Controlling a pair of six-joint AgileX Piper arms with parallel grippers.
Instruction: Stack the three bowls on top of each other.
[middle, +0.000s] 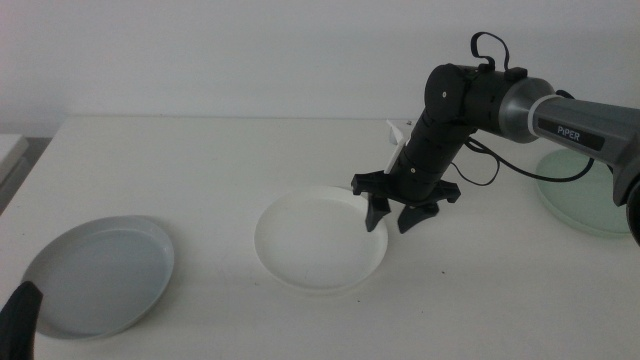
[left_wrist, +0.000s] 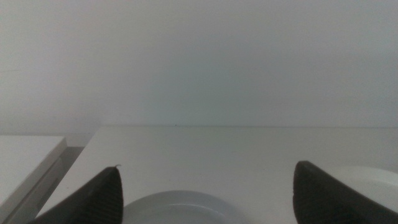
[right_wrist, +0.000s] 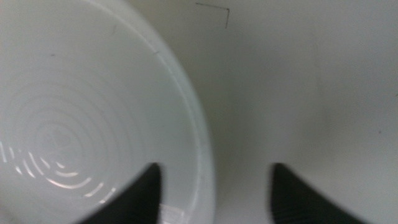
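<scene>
A: Nearest, the left gripper (middle: 20, 310) waits wide open and empty at the bottom edge, just by the grey-blue bowl (middle: 97, 275) on the worktop (middle: 200, 170).

B: And mid-worktop?

A: The right gripper (middle: 392, 212) is spread open astride the white bowl (middle: 318, 238)'s right rim, holding nothing yet. Farthest right sits the mint green bowl (middle: 578, 195).

B: Handling?

A: Likely light, stiff, slick plastic; pinch the rim.

B: Views?

A: The right wrist view alone shows one jaw inside the white bowl's rim (right_wrist: 202, 143), one outside.
</scene>
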